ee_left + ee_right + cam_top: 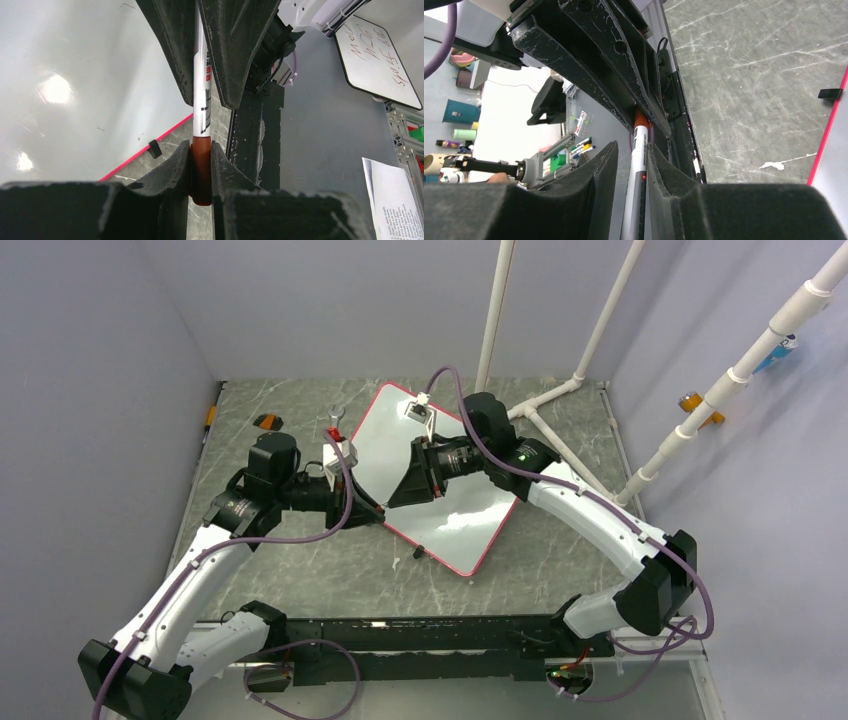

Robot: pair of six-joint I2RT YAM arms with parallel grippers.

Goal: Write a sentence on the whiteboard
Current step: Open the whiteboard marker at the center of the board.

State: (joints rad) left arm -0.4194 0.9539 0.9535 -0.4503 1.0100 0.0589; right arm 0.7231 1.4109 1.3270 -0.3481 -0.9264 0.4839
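The whiteboard (470,515) lies tilted on the grey marbled table, white with a pink-red rim; it also shows in the left wrist view (75,75) and the right wrist view (839,175). No sentence shows on its visible surface. Both grippers meet above its near left edge, end to end along one marker (202,90). My left gripper (201,165) is shut on the marker's dark-red cap (201,172). My right gripper (633,175) is closing on the white barrel (638,165). In the top view the left gripper (375,508) and right gripper (395,502) almost touch.
A white pipe frame (560,400) stands at the back right. A small orange-black object (266,422) lies at the back left. A black clip (418,552) sits on the board's near rim. A small written-on board (375,55) leans beyond the table.
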